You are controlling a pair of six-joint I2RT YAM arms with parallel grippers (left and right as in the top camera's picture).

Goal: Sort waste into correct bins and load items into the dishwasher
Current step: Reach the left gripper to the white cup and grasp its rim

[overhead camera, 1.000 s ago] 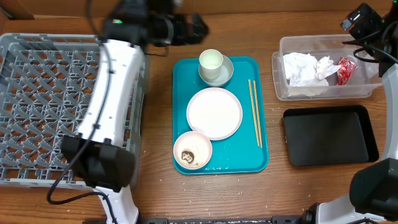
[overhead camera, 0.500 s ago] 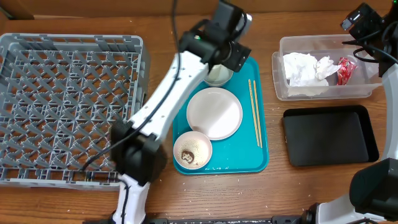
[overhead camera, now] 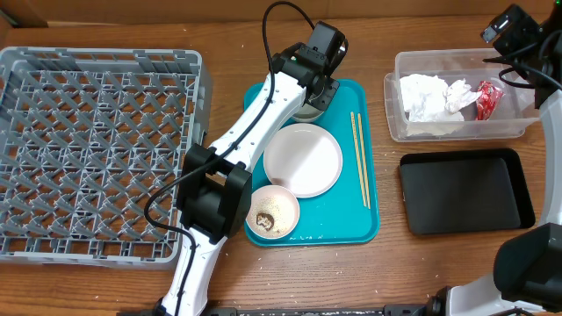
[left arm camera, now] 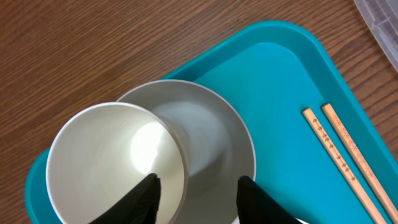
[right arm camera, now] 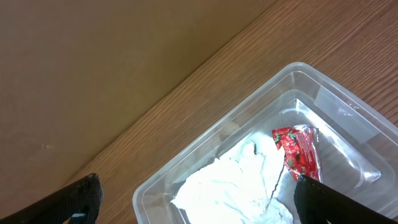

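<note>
Wood table [overhead camera: 395,263] carries our teal tray [overhead camera: 338,219], where the cup [left arm camera: 112,162] stands in a bowl [left arm camera: 217,143] at the far end. Our left gripper [left arm camera: 198,186] hangs over them, fingers spread, one side of the cup's rim between them. Our right gripper [right arm camera: 196,183], fingers wide apart, hovers above the tub [right arm camera: 205,146] holding tissues [right arm camera: 230,180] and the red piece [right arm camera: 298,149].

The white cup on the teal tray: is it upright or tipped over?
Upright. The cup stands mouth-up inside a bowl; its round open rim faces the left wrist camera.
</note>
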